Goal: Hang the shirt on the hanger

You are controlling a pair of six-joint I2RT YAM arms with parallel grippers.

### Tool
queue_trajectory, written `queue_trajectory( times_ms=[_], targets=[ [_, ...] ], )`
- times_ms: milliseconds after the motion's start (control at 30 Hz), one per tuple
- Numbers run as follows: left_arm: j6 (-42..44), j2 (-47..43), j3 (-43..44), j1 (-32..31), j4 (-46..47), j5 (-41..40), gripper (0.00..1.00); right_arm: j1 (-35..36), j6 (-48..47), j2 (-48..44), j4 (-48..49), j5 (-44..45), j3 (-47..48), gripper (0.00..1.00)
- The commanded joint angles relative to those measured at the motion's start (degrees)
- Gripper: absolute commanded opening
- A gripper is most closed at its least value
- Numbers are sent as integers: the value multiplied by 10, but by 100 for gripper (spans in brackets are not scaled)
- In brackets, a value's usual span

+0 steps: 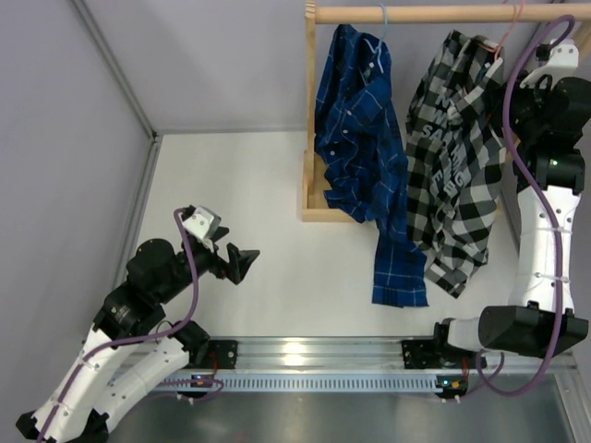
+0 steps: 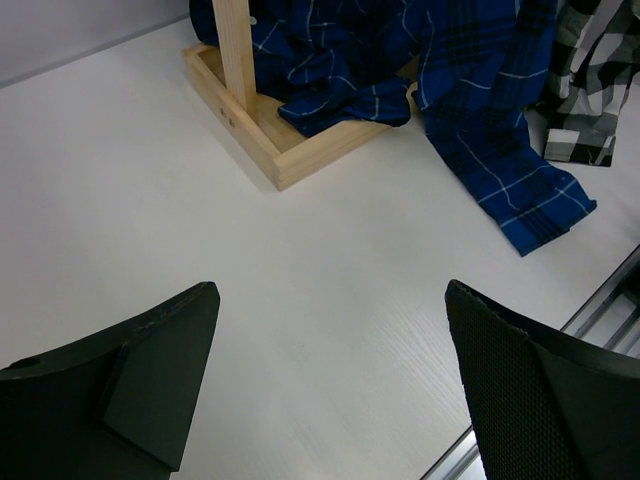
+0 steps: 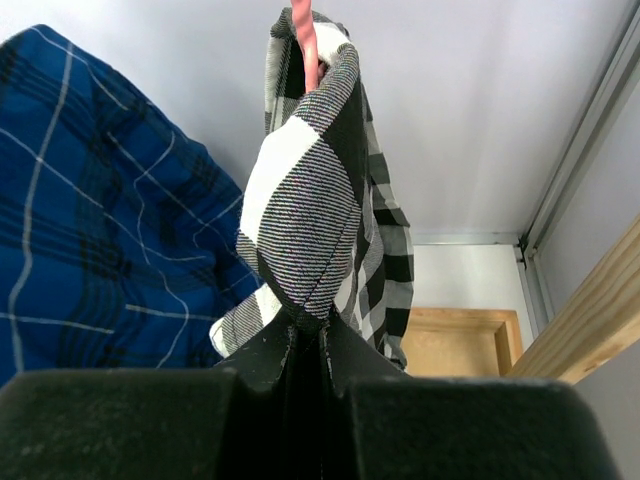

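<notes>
Right pincer (image 3: 305, 338), reaching up at the far right of the scene: jaws closed tight, pinching a fold of the shirt (image 3: 310, 200) between the fingertips. The checked cloth rises from the grip in a narrow bunched loop, and the pink wire of the hanger (image 3: 304, 28) emerges from its top. Seen from above, the shirt (image 1: 457, 157) hangs from the right part of the wooden rail (image 1: 434, 13), draped in loose folds with its white lettering partly visible and its lower hem reaching the table (image 1: 259, 185). Just beside it on the left, touching along one edge, hangs a blue plaid shirt (image 1: 360, 148) on a light blue hanger (image 1: 379, 37); one blue sleeve trails across the tabletop in front of the rack's wooden base (image 2: 270, 140). Left pincer (image 2: 330, 300), well apart from both garments at the near left: jaws spread fully wide, holding nothing, poised over bare white table.
</notes>
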Motion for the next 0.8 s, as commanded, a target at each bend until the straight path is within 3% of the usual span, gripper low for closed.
queue_trajectory(
  times_ms=[0,233,300,333,367,433,467,667,767],
  targets=[
    [5,-1,-2,4,36,13,98,-9,-10,-1,51,1,31,0],
    [-8,6,-4,29,38,-7,98,-3,-14,5,46,-4,3,0],
    [-15,13,-6,47,43,-17,98,-3,-14,-16,51,15,-35,25],
    [-22,18,-7,68,44,-25,98,-3,-17,-25,60,19,-45,43],
    [-24,21,-8,80,47,-30,98,-4,-19,-39,62,37,-62,69],
    [-34,35,-10,118,48,-36,98,-3,-21,-53,61,53,-71,85],
    [-39,42,-9,129,48,-59,98,-3,-22,-70,61,59,-75,99],
    [-92,50,-16,204,44,-148,98,-3,-28,-170,-25,113,-96,100],
    [-106,29,-17,207,17,-259,98,3,-37,-272,-79,155,-141,99]
  ],
)
